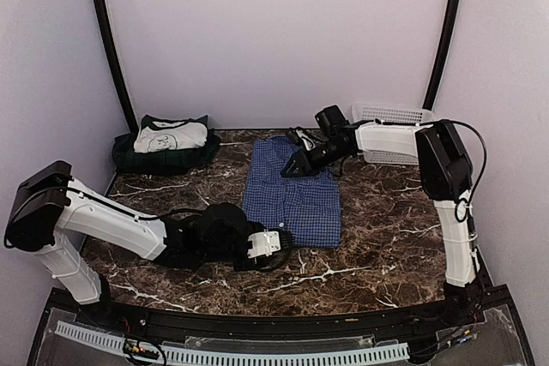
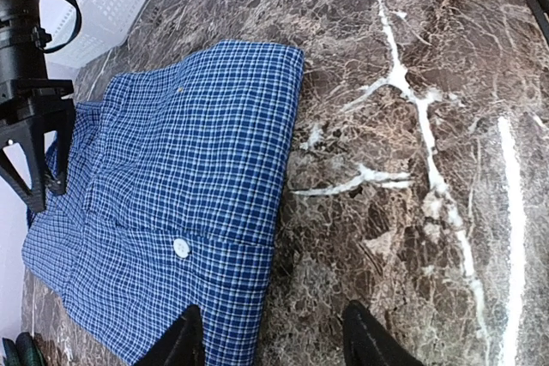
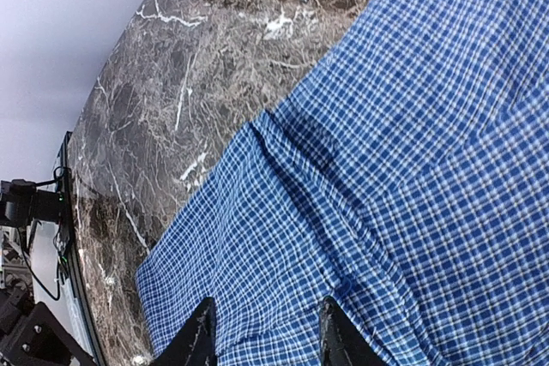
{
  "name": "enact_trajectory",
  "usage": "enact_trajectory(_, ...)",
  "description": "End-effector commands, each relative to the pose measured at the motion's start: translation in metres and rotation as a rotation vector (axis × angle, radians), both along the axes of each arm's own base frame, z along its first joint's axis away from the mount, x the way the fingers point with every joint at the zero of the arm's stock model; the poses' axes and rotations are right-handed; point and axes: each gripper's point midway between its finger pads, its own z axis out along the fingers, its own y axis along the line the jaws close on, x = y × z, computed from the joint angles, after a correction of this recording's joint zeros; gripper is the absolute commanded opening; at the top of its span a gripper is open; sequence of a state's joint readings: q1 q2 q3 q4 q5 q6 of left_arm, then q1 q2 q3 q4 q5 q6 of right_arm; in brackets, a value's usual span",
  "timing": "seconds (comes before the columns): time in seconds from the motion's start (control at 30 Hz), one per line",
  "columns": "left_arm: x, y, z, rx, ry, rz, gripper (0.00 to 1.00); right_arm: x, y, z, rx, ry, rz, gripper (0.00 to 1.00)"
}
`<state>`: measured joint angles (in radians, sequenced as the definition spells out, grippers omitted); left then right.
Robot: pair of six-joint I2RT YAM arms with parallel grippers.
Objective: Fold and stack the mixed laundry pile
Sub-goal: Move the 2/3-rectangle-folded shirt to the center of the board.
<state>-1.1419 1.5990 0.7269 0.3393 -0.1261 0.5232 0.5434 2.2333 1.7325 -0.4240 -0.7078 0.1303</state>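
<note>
The shirt (image 1: 296, 195) lies between your left pincer (image 1: 276, 243) and right pincer (image 1: 289, 170); the basket (image 1: 390, 114) sits behind the right one, folded clothes (image 1: 167, 139), seemingly stacked, well beyond the left.

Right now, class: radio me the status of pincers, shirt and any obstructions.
Left pincer open, astride near edge of checked shirt. Right pincer on its far end, grip unclear. Folded stack, basket well aside.

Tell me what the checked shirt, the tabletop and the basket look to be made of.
Checked shirt: thin woven fabric, likely cotton, matte; it creases and shows a woven check.
Tabletop: polished dark brown marble or a marble-look surface, white veins, slight sheen.
Basket: white moulded plastic, judging by its lattice wall.
</note>
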Motion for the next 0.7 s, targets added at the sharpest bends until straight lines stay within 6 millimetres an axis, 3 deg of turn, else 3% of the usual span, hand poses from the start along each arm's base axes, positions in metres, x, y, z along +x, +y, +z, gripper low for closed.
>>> enact_trajectory(0.0,0.013,-0.011,0.001,0.050,-0.137,-0.053,0.47,0.010,0.007,-0.013,0.006,-0.001,0.020,0.38)
enact_trajectory(0.2,0.025,-0.023,-0.025,0.131,-0.214,-0.083,0.37,0.013,0.007,-0.034,-0.026,0.012,0.028,0.37)
enact_trajectory(0.47,0.044,-0.033,-0.045,0.177,-0.294,-0.055,0.43,0.012,0.006,-0.061,-0.060,0.046,0.034,0.36)
enact_trajectory(0.67,0.059,-0.031,-0.048,0.229,-0.412,-0.032,0.25,0.008,0.005,-0.066,-0.063,0.054,0.037,0.35)
